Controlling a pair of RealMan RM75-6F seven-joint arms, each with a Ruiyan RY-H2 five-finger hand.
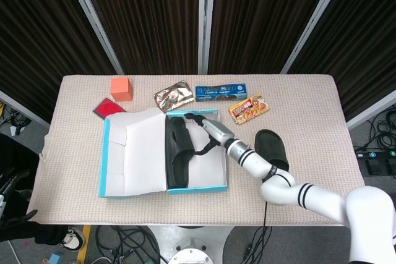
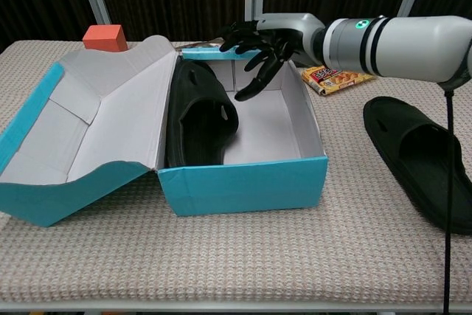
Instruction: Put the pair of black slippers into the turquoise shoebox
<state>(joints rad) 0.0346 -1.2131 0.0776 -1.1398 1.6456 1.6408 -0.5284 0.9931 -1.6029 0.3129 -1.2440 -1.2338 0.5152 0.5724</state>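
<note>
over the open shoebox (image 2: 243,182) hangs the right hand (image 2: 258,46), fingers (image 2: 251,86) spread and holding nothing, above the bare right half of the box floor. one slipper (image 2: 195,112) lies inside along the left wall, tipped on its side. second slipper (image 2: 417,156) rests on the surface (image 2: 221,256) right of the box, apart from it. left hand partly seen at the left edge.

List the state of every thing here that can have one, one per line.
turquoise shoebox: open, lid folded out flat.
slipper in box: inside, leaning along the lid-side wall.
slipper on table: outside the box, lying flat.
right hand: above the box, fingers spread, holding nothing.
left hand: partly in view at the left edge.
snack packet: lying flat, sealed as far as visible.
</note>
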